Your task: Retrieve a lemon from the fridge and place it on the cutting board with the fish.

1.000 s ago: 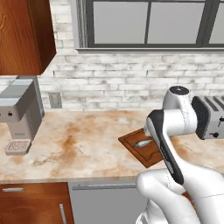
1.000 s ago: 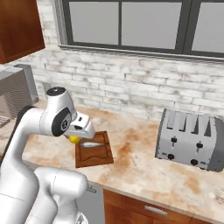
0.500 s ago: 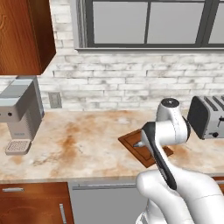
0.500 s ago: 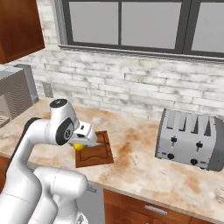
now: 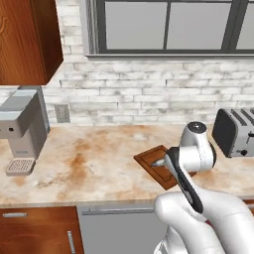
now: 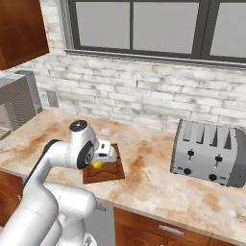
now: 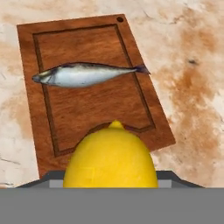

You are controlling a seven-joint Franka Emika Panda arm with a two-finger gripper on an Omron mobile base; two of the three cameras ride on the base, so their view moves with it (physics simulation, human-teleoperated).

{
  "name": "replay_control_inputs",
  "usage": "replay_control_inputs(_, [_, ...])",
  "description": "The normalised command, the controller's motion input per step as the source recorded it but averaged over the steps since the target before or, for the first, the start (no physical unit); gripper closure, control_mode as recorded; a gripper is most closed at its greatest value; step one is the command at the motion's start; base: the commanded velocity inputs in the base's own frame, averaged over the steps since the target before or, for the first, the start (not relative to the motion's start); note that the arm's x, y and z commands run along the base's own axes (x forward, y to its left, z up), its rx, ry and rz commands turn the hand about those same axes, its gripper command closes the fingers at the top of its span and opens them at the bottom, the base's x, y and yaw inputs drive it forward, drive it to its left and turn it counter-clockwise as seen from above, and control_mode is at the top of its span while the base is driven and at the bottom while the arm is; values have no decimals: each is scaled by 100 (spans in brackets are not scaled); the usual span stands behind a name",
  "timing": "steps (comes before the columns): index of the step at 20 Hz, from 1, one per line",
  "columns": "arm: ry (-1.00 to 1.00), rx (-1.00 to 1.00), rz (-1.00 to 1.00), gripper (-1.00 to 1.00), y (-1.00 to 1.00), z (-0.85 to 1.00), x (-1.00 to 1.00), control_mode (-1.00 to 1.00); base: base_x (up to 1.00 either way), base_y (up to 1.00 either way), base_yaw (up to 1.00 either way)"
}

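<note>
Holding the lemon point(image 7: 110, 158) betw. the gripper point(image 6: 102, 161) fingers, pinched on both sides, I'm hovering it over the near end of the cutting board point(image 7: 92, 113). Fish point(image 7: 85, 74) is lying across the board's far half, apart from the lemon. Toaster point(image 6: 208, 153) is sitting well off to the right on the counter point(image 6: 158, 185), coffee machine point(image 5: 23, 128) far left.

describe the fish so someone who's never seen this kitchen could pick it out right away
On the marbled counter below the window, left of the silver toaster, lies a reddish-brown cutting board. The fish lies across the board's short width. It is slim and silvery with a dark back, unlike the round yellow lemon in the gripper.
</note>
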Motion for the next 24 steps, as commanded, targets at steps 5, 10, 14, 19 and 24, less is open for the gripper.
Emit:
replay_control_inputs(5, [4, 0, 11, 100, -8, -9, 49, -100, 0, 0, 0])
replay_control_inputs(10, [4, 0, 1, 100, 4, -15, 29, -100, 0, 0, 0])
replay_control_inputs(14, [15, -3, 0, 100, 0, -22, 28, -100, 0, 0, 0])
replay_control_inputs(19, [4, -5, 0, 100, 0, -38, 7, -100, 0, 0, 0])
replay_control_inputs(24, [0, 0, 0, 100, 0, -35, 0, -100, 0, 0, 0])
